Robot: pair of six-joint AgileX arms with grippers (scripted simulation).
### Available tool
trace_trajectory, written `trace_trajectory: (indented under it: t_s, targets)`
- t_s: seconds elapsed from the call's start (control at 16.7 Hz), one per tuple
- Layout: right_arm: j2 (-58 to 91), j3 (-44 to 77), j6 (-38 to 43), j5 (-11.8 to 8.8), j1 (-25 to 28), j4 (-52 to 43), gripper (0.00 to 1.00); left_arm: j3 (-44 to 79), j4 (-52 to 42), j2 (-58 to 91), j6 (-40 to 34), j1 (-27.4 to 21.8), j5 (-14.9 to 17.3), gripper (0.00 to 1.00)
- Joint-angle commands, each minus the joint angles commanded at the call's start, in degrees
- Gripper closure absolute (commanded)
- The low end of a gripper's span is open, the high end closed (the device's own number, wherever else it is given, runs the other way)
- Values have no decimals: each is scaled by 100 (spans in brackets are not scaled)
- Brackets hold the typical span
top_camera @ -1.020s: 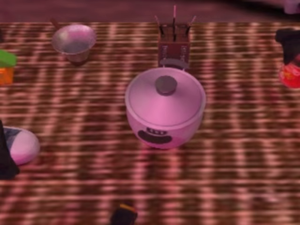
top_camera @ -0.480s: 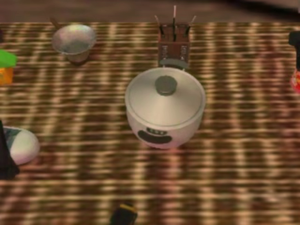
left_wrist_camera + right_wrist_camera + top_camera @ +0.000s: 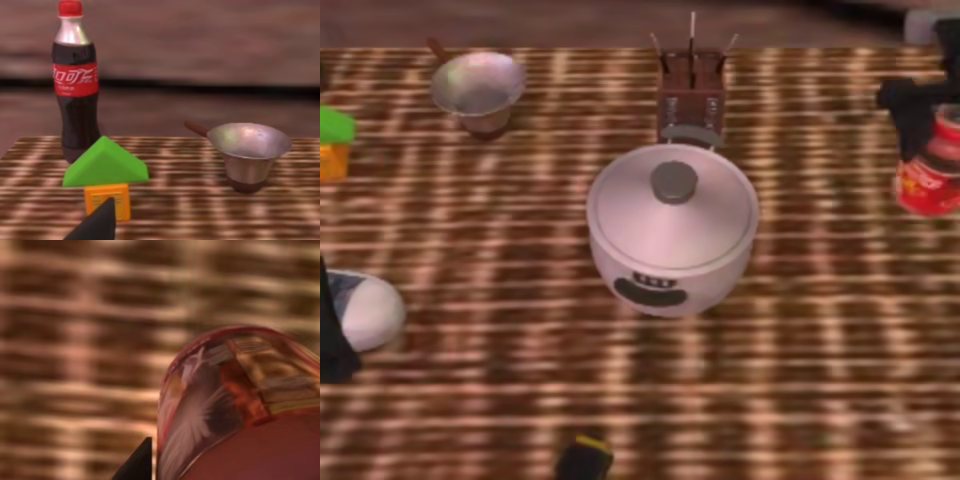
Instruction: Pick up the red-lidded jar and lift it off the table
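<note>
The red-lidded jar (image 3: 927,178) is at the far right of the striped table (image 3: 820,350), its red label with white lettering around its side. My right gripper (image 3: 918,125) is over it, shut on it near the lid. In the right wrist view the jar (image 3: 235,405) fills the near field with table weave behind it, and one dark fingertip (image 3: 140,465) lies against its side. My left gripper (image 3: 330,340) is parked at the table's left edge, open and empty. Only one of its fingers (image 3: 95,225) shows in the left wrist view.
A white lidded pot (image 3: 672,230) stands mid-table with a brown holder of sticks (image 3: 691,100) behind it. A metal bowl (image 3: 478,88) is at the back left, an orange box with green top (image 3: 106,170) and a cola bottle (image 3: 76,85) at the far left. A white rounded object (image 3: 365,310) lies by my left arm.
The right gripper and the jar slid almost out past the right edge, then came back leftward into view. The left arm has not moved.
</note>
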Motion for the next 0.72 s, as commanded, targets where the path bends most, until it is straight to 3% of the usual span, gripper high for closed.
trace_trajectory:
  t_s: [0.3, 0.72]
  targets:
    - [42, -517, 1377, 162, 874, 579, 100, 0, 0, 0, 0, 0, 0, 0]
    - [34, -626, 1546, 172, 996, 673, 100, 0, 0, 0, 0, 0, 0, 0]
